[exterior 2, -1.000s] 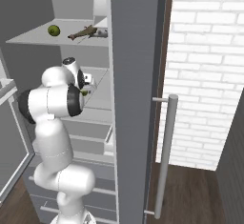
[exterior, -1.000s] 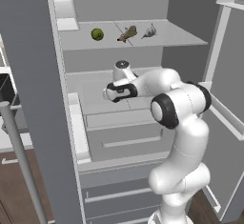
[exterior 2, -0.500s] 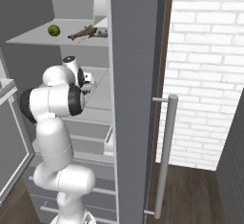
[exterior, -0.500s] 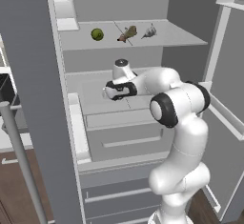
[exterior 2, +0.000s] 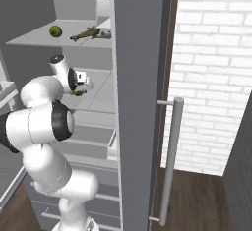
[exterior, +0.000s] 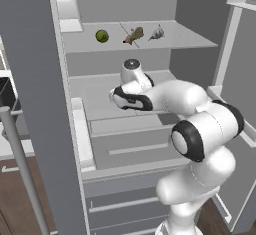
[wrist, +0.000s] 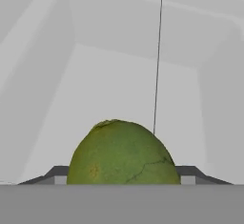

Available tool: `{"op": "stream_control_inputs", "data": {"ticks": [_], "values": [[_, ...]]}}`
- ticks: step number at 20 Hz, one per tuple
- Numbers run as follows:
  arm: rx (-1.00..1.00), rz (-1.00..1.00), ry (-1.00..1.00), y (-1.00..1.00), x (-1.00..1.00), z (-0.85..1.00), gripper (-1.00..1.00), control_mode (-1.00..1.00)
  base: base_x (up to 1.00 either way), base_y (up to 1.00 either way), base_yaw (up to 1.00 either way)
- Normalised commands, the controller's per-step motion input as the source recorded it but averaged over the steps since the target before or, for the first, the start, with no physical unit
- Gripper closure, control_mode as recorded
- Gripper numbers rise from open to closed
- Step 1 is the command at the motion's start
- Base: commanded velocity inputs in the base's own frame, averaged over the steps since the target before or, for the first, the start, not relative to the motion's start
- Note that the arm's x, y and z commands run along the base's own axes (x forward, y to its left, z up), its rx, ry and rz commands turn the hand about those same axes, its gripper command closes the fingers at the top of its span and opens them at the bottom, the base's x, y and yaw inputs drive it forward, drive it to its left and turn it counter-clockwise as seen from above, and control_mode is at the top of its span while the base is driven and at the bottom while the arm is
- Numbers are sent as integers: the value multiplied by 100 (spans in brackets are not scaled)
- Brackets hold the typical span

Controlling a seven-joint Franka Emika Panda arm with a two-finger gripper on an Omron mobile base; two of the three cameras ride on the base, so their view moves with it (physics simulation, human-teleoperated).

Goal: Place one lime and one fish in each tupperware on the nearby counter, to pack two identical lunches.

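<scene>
My gripper point(exterior: 116, 98) reaches onto the middle shelf of an open fridge. It is shut on a dimpled green lime point(wrist: 123, 154) that sits between the two finger tips point(wrist: 57, 173). That lime point(exterior 2: 78, 93) peeks out under the hand in the right base view. On the shelf above lie a second lime point(exterior: 102, 36), a brown-olive fish point(exterior: 133, 35) and a silvery grey fish point(exterior: 157, 33). The tupperware and the counter are out of view.
The fridge's open left door point(exterior: 35, 79) carries a bar handle point(exterior: 22, 169) and door bins point(exterior: 82, 129). Drawers point(exterior: 135, 149) sit below the middle shelf. A white box point(exterior: 67, 9) stands at the upper shelf's left. The right door point(exterior 2: 142, 102) and a brick wall point(exterior 2: 216, 77) bound the right side.
The jaws have narrowed onto the lime on the middle shelf. The arm has clearly moved, and the things on the upper shelf lie as before.
</scene>
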Motion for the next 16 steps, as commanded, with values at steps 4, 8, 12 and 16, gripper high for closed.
{"op": "stream_control_inputs", "data": {"ticks": [4,8,12,16], "values": [[7,-5,-11,-32,-100,78,100,-100,0,0,0],[12,-3,0,-44,-100,75,100,-100,0,0,0],[12,-1,0,-46,-100,72,100,-100,0,0,0],[6,0,8,-29,-100,51,100,-100,0,0,0]]}}
